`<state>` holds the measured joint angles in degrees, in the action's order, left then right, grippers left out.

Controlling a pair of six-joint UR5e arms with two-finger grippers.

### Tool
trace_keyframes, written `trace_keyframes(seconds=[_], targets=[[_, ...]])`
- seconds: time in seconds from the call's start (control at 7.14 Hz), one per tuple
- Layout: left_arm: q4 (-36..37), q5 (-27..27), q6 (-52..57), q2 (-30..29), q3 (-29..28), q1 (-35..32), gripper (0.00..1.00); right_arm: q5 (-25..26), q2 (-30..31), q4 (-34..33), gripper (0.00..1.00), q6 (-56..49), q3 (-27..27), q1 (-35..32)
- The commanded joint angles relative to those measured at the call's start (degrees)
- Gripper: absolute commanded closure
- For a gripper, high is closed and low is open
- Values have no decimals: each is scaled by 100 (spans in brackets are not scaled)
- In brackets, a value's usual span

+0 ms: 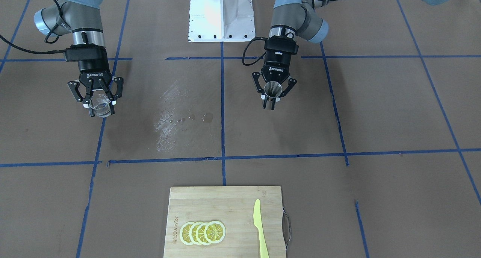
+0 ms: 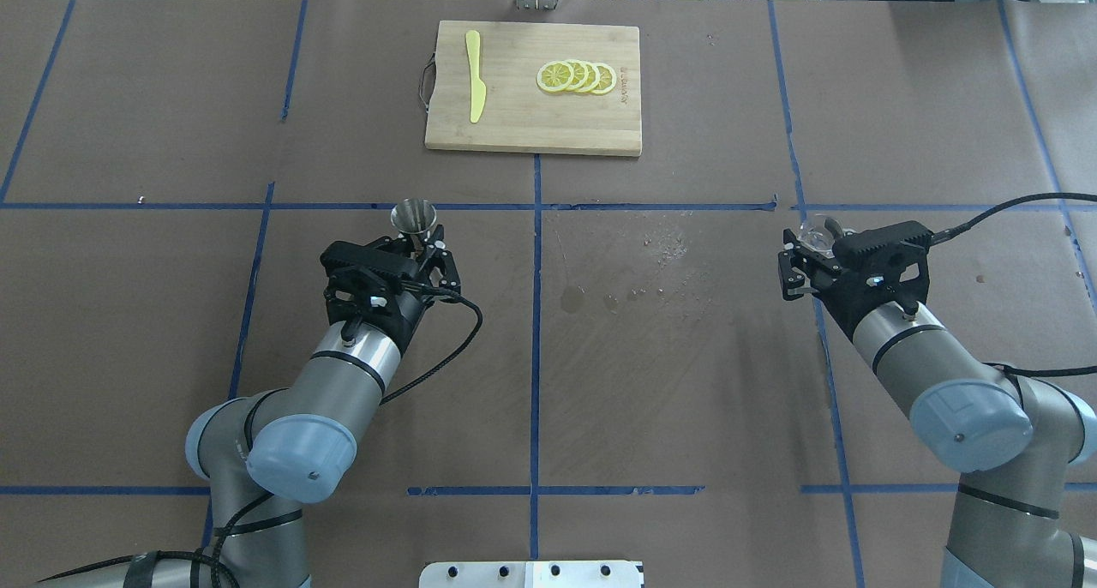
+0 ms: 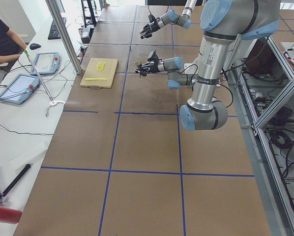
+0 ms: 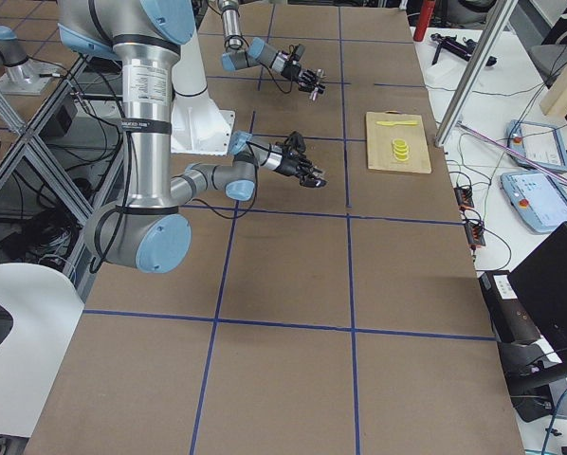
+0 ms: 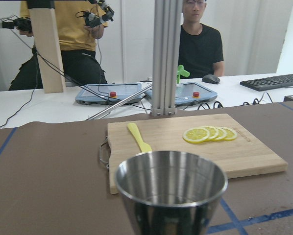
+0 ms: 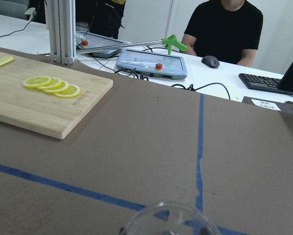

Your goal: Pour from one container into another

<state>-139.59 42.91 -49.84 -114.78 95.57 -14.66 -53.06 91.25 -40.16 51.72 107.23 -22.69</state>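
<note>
One steel jigger (image 1: pixel 273 88), one glass cup (image 1: pixel 100 104)

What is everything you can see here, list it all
Shiny steel hourglass jigger: one, silver, in left gripper.
Small clear glass cup: one, colourless, in right gripper.
Bamboo cutting board: one, tan, far table edge.
Lemon slices: four, yellow, overlapping on board.
Plastic knife: one, yellow-green, on board.
Wet patch: one, glistening, table middle.
People: two, black and yellow shirts, beyond table.
Left gripper: one, black, shut on jigger.
Right gripper: one, black, shut on cup.
</note>
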Motion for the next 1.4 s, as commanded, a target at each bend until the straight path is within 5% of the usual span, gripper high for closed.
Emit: trace_keyframes(seconds=[0.0, 0.7, 1.26], targets=[[10, 610, 334, -455, 14, 16, 100, -398, -186, 17, 100, -755, 9, -236], [-174, 1939, 1564, -1001, -29, 7, 100, -793, -749, -88, 100, -1663, 262, -271], [-288, 2378, 1539, -1301, -539, -55, 100, -794, -1011, -1519, 100, -2189, 1055, -254]])
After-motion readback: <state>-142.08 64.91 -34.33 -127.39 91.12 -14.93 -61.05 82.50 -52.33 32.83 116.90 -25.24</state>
